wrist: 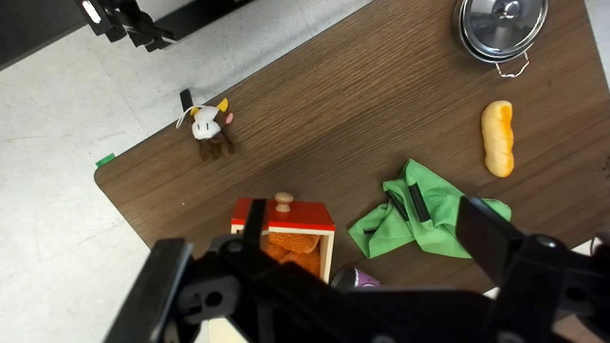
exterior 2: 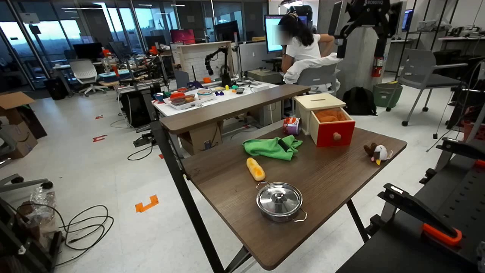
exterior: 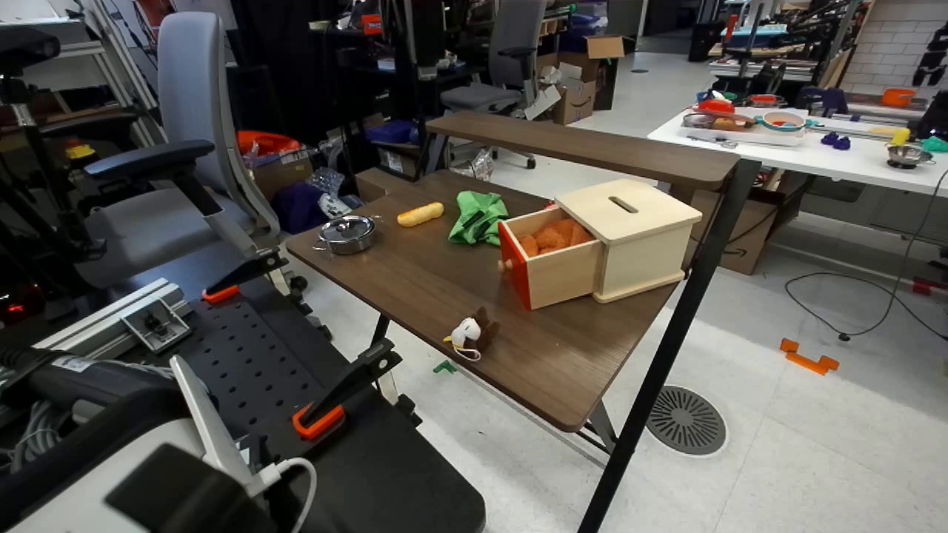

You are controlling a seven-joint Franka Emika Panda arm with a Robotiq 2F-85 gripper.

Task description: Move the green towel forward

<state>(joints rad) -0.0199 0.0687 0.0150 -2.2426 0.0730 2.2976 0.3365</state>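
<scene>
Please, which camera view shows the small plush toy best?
The wrist view: the plush toy appears largest there, with nothing covering it. Both exterior views show it on the brown table, but smaller.

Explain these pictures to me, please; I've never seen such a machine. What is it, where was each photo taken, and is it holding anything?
That black, two-fingered part is a robot's claw, its hand, so to speak. Two pictures come from cameras standing apart from it; the third comes from a camera on its wrist, looking down at the brown table. There lie a crumpled green towel, a bread-like roll, a lidded metal pot, a small plush toy and a red-and-purple can or cup. A wooden box has its red-fronted drawer open, showing something orange and fuzzy. The claw is open, with nothing in its grip.
</scene>
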